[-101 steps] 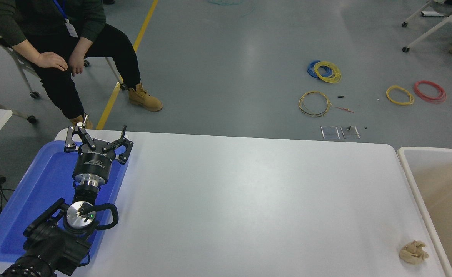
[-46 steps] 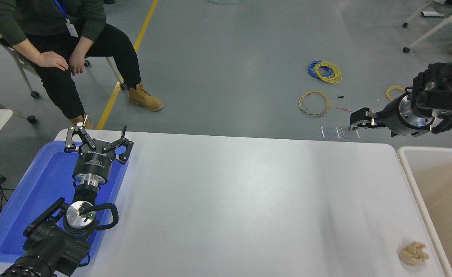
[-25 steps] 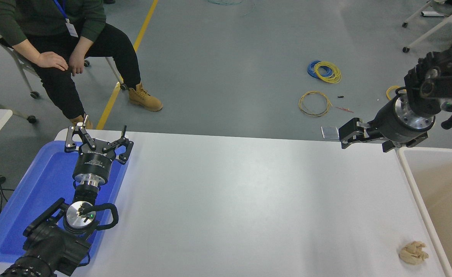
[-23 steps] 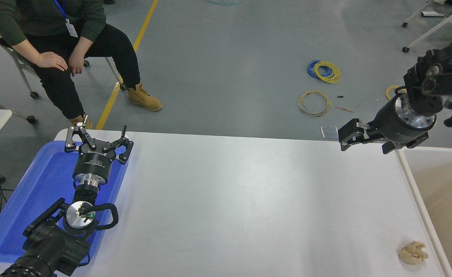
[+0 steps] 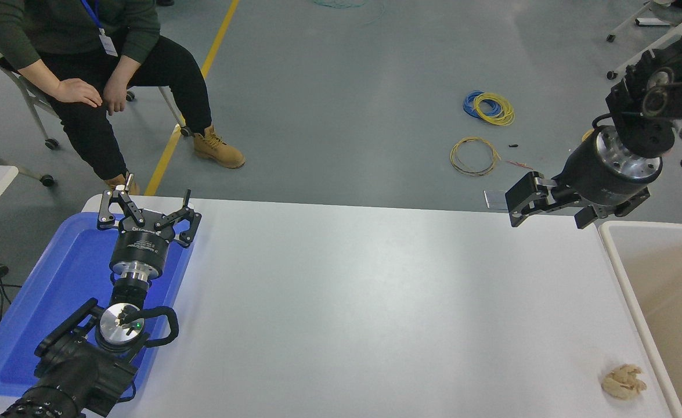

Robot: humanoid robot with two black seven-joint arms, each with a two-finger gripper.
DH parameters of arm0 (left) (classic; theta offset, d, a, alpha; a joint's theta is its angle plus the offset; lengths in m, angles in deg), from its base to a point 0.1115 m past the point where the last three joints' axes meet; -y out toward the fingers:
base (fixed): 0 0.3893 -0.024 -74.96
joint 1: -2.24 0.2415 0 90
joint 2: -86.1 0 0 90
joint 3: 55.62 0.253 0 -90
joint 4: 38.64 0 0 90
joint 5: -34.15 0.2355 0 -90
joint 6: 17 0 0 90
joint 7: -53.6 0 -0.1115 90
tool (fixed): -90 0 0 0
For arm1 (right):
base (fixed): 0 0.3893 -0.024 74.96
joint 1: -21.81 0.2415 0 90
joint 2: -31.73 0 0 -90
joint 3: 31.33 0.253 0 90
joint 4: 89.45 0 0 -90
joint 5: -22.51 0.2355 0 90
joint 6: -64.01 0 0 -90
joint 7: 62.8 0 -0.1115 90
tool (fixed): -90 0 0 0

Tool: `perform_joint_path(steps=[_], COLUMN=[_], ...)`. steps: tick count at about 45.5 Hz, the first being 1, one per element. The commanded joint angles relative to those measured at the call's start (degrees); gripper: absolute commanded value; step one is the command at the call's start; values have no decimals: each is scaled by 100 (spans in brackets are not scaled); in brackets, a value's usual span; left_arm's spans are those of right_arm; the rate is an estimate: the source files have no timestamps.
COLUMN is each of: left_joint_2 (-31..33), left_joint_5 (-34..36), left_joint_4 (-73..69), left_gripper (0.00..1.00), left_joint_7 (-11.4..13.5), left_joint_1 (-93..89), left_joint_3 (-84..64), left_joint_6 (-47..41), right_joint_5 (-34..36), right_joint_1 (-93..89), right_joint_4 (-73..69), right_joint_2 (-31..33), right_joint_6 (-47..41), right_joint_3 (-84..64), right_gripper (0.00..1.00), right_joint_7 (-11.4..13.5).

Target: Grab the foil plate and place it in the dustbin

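The foil plate is out of view in the head view. The dustbin (image 5: 618, 262) stands at the table's right end, with a cream rim and a beige inside; the part of it that shows holds nothing. My right gripper (image 5: 519, 204) hangs above the table's far right corner, just left of the dustbin, pointing down, with nothing visible in it. I see it from the side and its jaws are open. My left gripper (image 5: 146, 200) is open and parked over the blue tray at the lower left.
A small beige wad of tissue (image 5: 623, 381) lies near the table's front right corner, beside the dustbin. The blue tray (image 5: 39, 302) is on the left edge. A person (image 5: 85, 58) sits beyond the far left corner. Wire coils (image 5: 474, 157) lie on the floor.
My right arm rose from over the dustbin at the right edge and swung left and up; its gripper now hangs over the table's far right corner. The left arm has not moved.
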Motion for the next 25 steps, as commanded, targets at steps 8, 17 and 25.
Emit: perform_joint_path(steps=[8, 17, 25], left_joint_2=[0, 0, 0], left_joint_5=[0, 0, 0], left_joint_4=[-1, -1, -1], left_gripper=[100, 100, 100], left_joint_7=[0, 0, 0], left_joint_1=[0, 0, 0], left_joint_3=[0, 0, 0], left_joint_6=[0, 0, 0], right_joint_5=[-6, 3, 3], right_joint_1=[-130, -183, -227], right_joint_4=[82, 91, 82], right_joint_2=[-27, -36, -27], right_joint_6=[22, 4, -57], right_joint_3=[32, 40, 40], right_gripper=[100, 100, 100], right_joint_7=[-9, 0, 0])
